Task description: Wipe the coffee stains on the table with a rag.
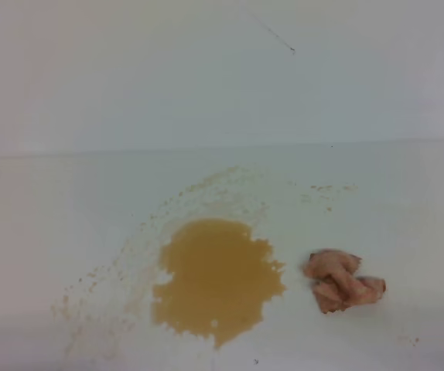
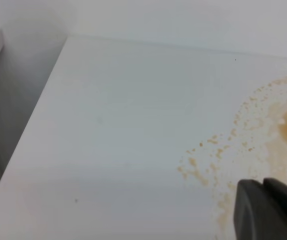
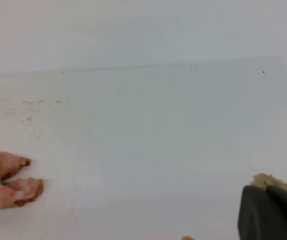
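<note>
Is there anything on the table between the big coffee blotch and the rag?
Nothing: in the exterior high view a narrow strip of bare white table separates the coffee blotch from the rag, which lies crumpled to its right, not touching it.

White counter (image 2: 123,130) fills most of view, left edge running diagonally, grey gap beyond it. Coffee stains (image 2: 263,145) at right: tan speckles scattered in arc, denser brown blotch at right border. Dark left gripper fingers (image 2: 263,210) in bottom right corner, seen only in part, over speckled area.
</note>
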Action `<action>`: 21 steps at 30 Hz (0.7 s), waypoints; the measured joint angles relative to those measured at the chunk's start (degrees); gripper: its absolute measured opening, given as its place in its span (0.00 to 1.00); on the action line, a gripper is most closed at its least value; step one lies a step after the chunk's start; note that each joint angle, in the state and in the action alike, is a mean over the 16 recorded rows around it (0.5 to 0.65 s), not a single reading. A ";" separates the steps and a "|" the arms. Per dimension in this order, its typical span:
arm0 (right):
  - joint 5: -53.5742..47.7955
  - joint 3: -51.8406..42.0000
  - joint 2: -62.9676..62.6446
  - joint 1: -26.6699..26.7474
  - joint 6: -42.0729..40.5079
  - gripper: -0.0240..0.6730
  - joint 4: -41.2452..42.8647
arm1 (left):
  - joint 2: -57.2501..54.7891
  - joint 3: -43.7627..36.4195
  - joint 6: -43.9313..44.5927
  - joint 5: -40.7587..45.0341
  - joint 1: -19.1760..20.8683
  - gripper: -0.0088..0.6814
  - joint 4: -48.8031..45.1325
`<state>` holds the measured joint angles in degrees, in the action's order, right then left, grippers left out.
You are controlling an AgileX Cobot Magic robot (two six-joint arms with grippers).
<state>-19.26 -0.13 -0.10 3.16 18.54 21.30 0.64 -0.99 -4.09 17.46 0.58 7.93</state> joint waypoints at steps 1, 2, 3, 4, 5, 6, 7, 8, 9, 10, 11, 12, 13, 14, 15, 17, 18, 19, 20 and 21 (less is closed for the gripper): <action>0.00 0.00 0.00 0.00 -0.01 0.03 0.04 | 0.00 0.00 0.00 0.00 0.00 0.01 0.00; 0.00 0.00 0.00 0.00 -0.05 0.03 0.16 | 0.00 0.00 0.00 0.00 0.00 0.01 0.00; 0.00 0.00 0.00 0.00 -0.10 0.03 0.41 | 0.00 0.00 0.00 0.00 0.00 0.01 0.00; 0.00 0.00 0.00 0.00 -0.17 0.03 0.85 | -0.09 0.14 0.00 0.05 0.00 0.01 0.00; 0.01 0.00 0.00 0.00 -0.25 0.03 1.47 | -0.18 0.28 -0.01 0.10 0.00 0.01 0.00; 0.06 0.00 0.00 0.00 -0.34 0.03 2.24 | -0.28 0.42 -0.01 0.15 0.00 0.01 0.00; 0.15 0.00 0.00 0.00 -0.42 0.03 3.10 | -0.37 0.56 -0.01 0.19 0.00 0.01 -0.01; 0.29 0.00 0.00 0.00 -0.51 0.03 3.99 | -0.46 0.71 -0.01 0.24 0.00 0.01 -0.01; 0.50 0.00 0.00 0.00 -0.60 0.03 4.89 | -0.55 0.85 -0.02 0.29 0.01 0.01 -0.01; 0.79 0.00 0.00 0.00 -0.69 0.03 5.79 | -0.64 0.99 -0.02 0.34 0.01 0.01 -0.01; 1.11 0.13 0.10 0.00 -0.78 0.03 6.68 | -0.64 0.99 -0.02 0.34 0.01 0.01 -0.01; 1.56 0.13 0.10 0.00 -0.87 0.03 7.58 | -0.64 0.99 -0.02 0.34 0.01 0.01 -0.01; 2.09 0.13 0.10 0.00 -0.94 0.03 8.48 | -0.64 0.99 -0.02 0.34 0.01 0.01 -0.01; 2.71 0.13 0.10 0.00 -0.97 0.03 9.38 | -0.64 0.99 -0.02 0.34 0.01 0.01 -0.01; 3.45 0.13 0.10 0.00 -0.96 0.03 10.28 | -0.64 0.99 -0.02 0.34 0.01 0.01 -0.01; 5.35 0.13 0.10 0.00 -0.77 0.03 12.05 | -0.64 0.99 -0.02 0.34 0.01 0.01 -0.01; 6.48 0.13 0.10 0.00 -0.54 0.03 12.83 | -0.64 0.99 -0.02 0.34 0.01 0.01 -0.01; 7.75 0.13 0.10 0.00 -0.20 0.03 13.49 | -0.64 0.99 -0.02 0.34 0.01 0.01 -0.01; 9.16 0.13 0.10 0.00 0.23 0.03 13.96 | -0.64 0.99 -0.02 0.34 0.01 0.01 -0.01; 10.67 0.13 0.10 0.00 0.68 0.03 14.25 | -0.64 0.99 -0.02 0.34 0.01 0.01 -0.01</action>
<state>-8.58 0.00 0.00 3.16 19.23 35.55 0.00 0.00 -4.11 17.80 0.59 7.92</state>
